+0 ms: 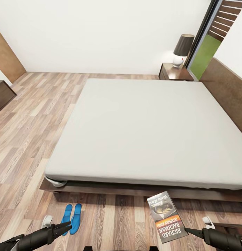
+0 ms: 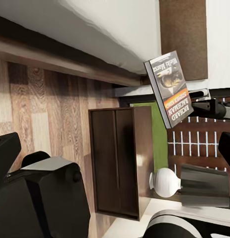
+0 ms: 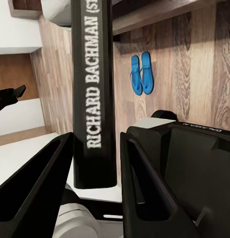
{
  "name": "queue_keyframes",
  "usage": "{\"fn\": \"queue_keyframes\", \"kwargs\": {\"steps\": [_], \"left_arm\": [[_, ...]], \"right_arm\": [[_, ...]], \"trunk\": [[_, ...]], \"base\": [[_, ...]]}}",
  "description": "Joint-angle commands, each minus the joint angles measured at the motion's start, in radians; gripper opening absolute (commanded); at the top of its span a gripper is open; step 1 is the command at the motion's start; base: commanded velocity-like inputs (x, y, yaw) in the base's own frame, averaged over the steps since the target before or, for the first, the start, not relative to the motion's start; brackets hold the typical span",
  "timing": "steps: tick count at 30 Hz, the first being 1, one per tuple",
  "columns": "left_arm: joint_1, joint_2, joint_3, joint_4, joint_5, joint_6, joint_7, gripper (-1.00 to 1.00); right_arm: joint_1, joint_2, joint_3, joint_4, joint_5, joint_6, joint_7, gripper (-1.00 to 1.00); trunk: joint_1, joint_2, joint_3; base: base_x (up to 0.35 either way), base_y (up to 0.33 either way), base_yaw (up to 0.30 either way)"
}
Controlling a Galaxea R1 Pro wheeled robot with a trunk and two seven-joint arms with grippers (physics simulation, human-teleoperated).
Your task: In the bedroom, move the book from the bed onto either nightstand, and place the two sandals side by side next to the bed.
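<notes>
The right gripper (image 3: 95,163) was clamped on the book (image 1: 166,216), held in the air over the wood floor (image 1: 27,132) just off the side of the bed (image 1: 142,129). The left gripper (image 1: 67,227) hung with its fingers wide open and nothing between them, just beside the two sandals (image 1: 72,218), which lay side by side against the bed frame. A nightstand (image 1: 175,72) stood by the headboard.

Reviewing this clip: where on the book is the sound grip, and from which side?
The book is thin and flat, so pinch it across its thickness at the spine-side edge, coming edge-on. The right gripper does this: one of its fingers on each cover.
</notes>
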Motion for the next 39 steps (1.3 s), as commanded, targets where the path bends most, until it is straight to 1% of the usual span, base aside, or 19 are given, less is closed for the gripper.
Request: {"fn": "queue_keyframes", "kwargs": {"steps": [1, 23, 30, 33, 35, 37, 39], "left_arm": [[-0.001, 0.000, 0.008, 0.000, -0.009, 0.002, -0.004, 1.00], [-0.001, 0.000, 0.008, -0.001, -0.010, 0.002, -0.004, 1.00], [-0.001, 0.000, 0.008, 0.000, -0.010, 0.002, -0.004, 1.00], [-0.001, 0.000, 0.008, 0.000, -0.010, 0.002, -0.004, 1.00], [-0.001, 0.000, 0.008, -0.001, -0.010, 0.002, -0.004, 1.00], [-0.001, 0.000, 0.008, -0.001, -0.010, 0.002, -0.004, 1.00], [-0.001, 0.000, 0.008, 0.000, -0.010, 0.002, -0.004, 1.00]], "right_arm": [[0.000, -0.001, 0.009, 0.000, -0.009, 0.011, 0.002, -1.00], [0.000, -0.001, 0.007, 0.000, -0.010, 0.012, 0.000, -1.00], [-0.001, -0.001, 0.005, 0.001, -0.012, 0.018, -0.004, -1.00], [-0.001, -0.001, 0.005, 0.002, -0.012, 0.024, -0.040, -1.00], [-0.001, -0.001, 0.003, 0.002, -0.012, 0.026, -0.115, -1.00], [-0.001, -0.001, 0.003, 0.002, -0.013, 0.026, -0.167, -1.00], [-0.001, -0.001, 0.003, 0.002, -0.013, 0.022, -0.195, -1.00]], "trunk": [[0.000, -0.001, 0.001], [0.000, -0.001, 0.036], [0.000, -0.001, 0.039], [0.000, -0.001, 0.039], [0.000, -0.001, 0.039], [0.000, -0.001, 0.039], [0.000, -0.001, 0.039]], "base": [[0.000, 0.000, 0.000], [0.000, 0.000, 0.000], [0.000, 0.000, 0.000], [0.000, 0.000, 0.000], [0.000, 0.000, 0.000], [0.000, 0.000, 0.000], [0.000, 0.000, 0.000]]}}
